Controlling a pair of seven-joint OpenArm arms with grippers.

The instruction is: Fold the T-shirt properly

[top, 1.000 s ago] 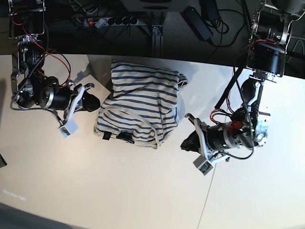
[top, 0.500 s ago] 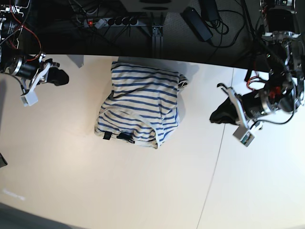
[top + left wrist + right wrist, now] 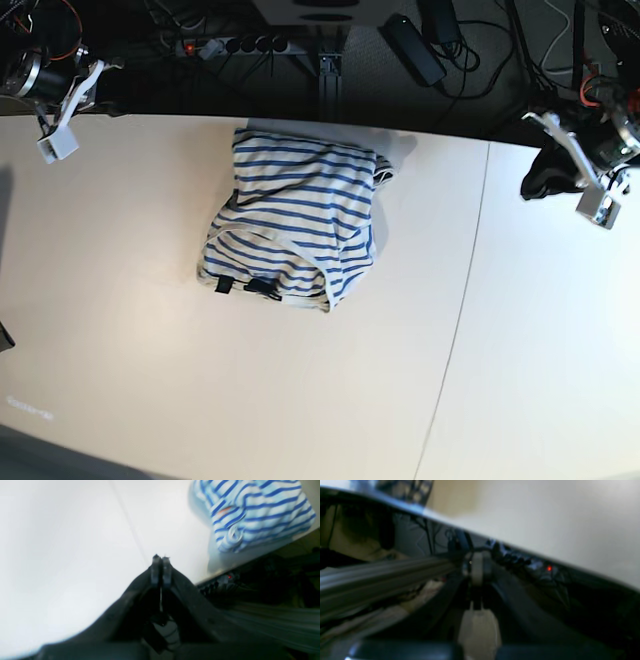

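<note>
Lay folded into a compact bundle near the tabletop's [image 3: 300,400] far edge, the T-shirt [image 3: 295,215], well apart from left gripper [image 3: 545,180] and right gripper [image 3: 95,75], both empty with jaws together; best finished by parking clear without snagging cloth.

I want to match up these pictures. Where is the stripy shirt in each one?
Base view: the shirt lies folded at the table's far middle.
Left wrist view: the shirt is in the top right corner.
Right wrist view: not in it.
Shared landmark: the power strip with its red light, behind the table edge.
</note>
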